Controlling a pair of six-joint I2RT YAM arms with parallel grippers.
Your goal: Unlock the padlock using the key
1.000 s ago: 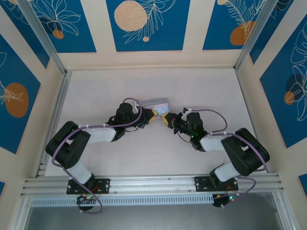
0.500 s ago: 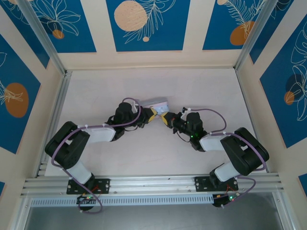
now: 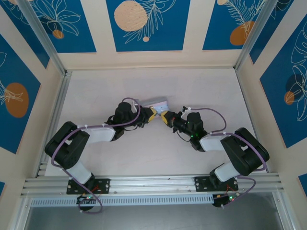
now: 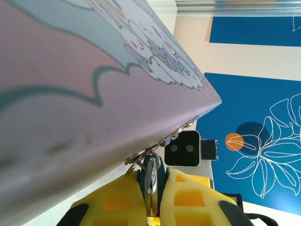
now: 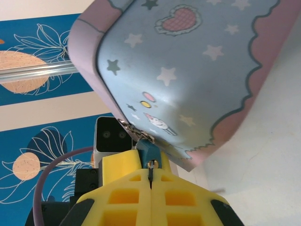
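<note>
Our left end effector (image 4: pixel 154 182) clamps the padlock (image 5: pixel 147 150). Our right end effector (image 5: pixel 151 165) pinches the key (image 5: pixel 150 172) at its keyhole. We judge turning and opening remain.

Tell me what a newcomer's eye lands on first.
In the middle of the table, the left gripper and right gripper meet at a pastel tin with stars and a heart. A teal padlock hangs at its clasp, and the right gripper's yellow jaws pinch a thin key aimed at it.
</note>
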